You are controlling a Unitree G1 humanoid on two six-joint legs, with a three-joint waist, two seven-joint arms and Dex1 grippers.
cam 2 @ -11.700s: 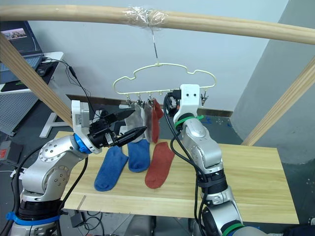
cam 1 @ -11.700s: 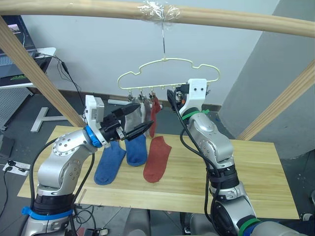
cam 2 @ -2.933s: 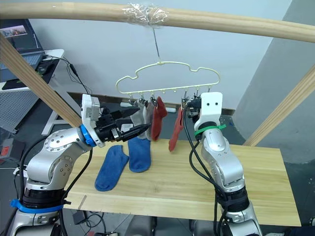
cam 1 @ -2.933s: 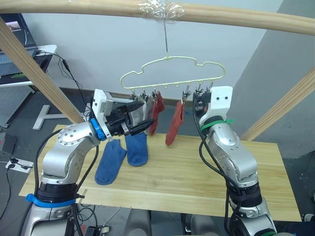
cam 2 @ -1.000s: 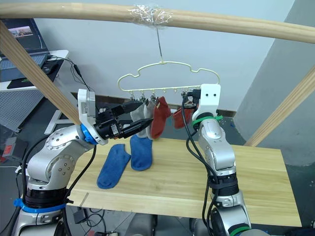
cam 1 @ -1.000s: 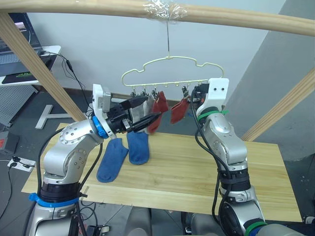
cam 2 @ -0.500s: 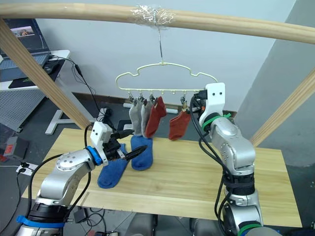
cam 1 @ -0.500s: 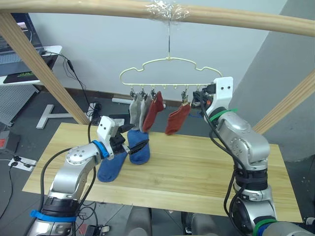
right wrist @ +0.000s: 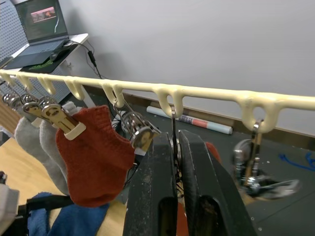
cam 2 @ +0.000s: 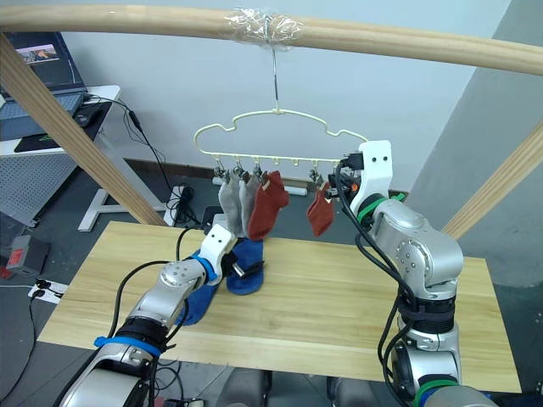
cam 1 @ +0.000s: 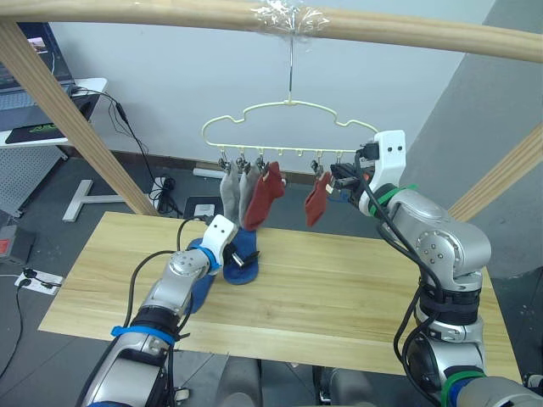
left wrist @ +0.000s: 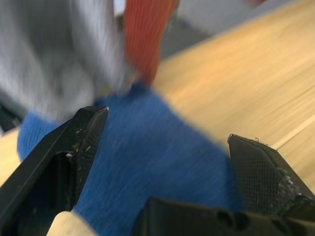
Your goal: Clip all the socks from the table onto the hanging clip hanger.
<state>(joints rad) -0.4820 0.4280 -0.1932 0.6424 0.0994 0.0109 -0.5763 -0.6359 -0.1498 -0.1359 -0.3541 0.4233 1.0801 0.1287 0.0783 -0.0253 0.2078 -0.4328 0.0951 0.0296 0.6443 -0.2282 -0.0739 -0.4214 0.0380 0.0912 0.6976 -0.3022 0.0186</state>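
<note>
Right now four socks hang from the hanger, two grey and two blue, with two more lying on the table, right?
Not quite: the hanging pair beside the grey socks is rust-red, not blue. The left eye view shows the blue socks on the table.

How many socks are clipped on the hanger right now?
4: two grey socks side by side at the left end of the clip hanger, one rust-red sock beside them, another rust-red sock further right.

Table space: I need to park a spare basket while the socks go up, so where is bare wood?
The table is bare right of the blue socks, out to its far right end, and along the near edge. Its left end is also bare. The crowded spot is left of centre, where the left tool sits open over the blue socks, under the clip hanger.
</note>
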